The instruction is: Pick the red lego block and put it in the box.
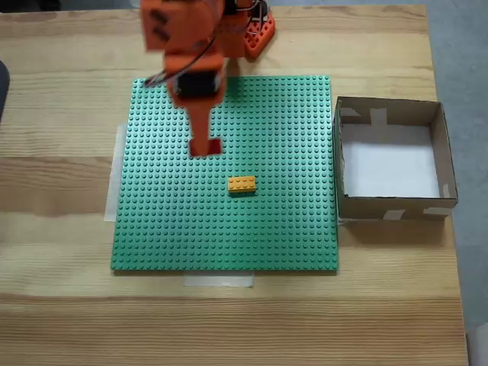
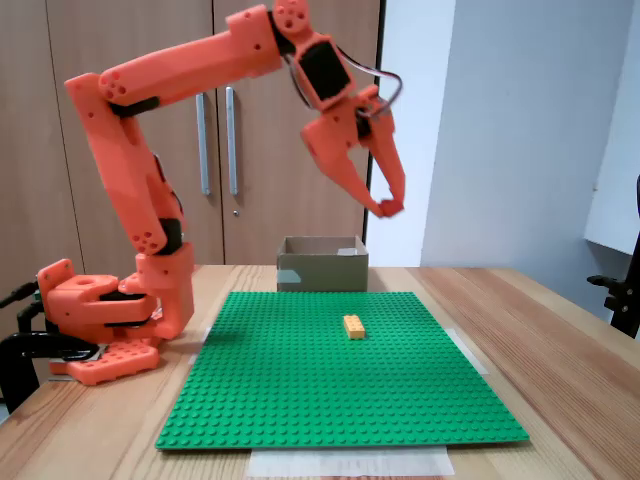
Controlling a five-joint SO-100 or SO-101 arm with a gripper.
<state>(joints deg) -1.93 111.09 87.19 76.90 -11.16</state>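
The claw (image 2: 390, 208) hangs high in the air in a fixed view from the side, its two orange fingers pressed together on the red block (image 2: 389, 208), a small red lump pinched at the very tips. The fingers point down and toward the right of that view, well above the green baseplate (image 2: 340, 370). In a fixed view from above, the claw (image 1: 206, 146) appears over the upper left part of the baseplate (image 1: 290, 229), with the red block (image 1: 212, 146) showing as a dark red patch at the end of the orange finger.

Behind the claw, the orange arm (image 2: 160, 85) folds up from its base (image 2: 100, 320) at the left of the side view, rises, then reaches across to the right before bending down at the wrist. A black cable loops by the wrist.

On the baseplate lies a yellow brick (image 2: 353, 326), near the middle, studs up, well apart from the claw. From above, the yellow brick (image 1: 242, 184) sits just below and to the right of the claw's tip.

The box (image 1: 450, 152) stands on the bench (image 1: 61, 305) just beside the right edge of the baseplate in the view from above, its white floor bare and pale tape strips on its walls. In the side view the box (image 2: 322, 265) stands past the far edge of the baseplate.

White tape strips peek out from under the baseplate edges. Wooden cupboard doors (image 2: 250, 150) stand behind the arm in the side view.
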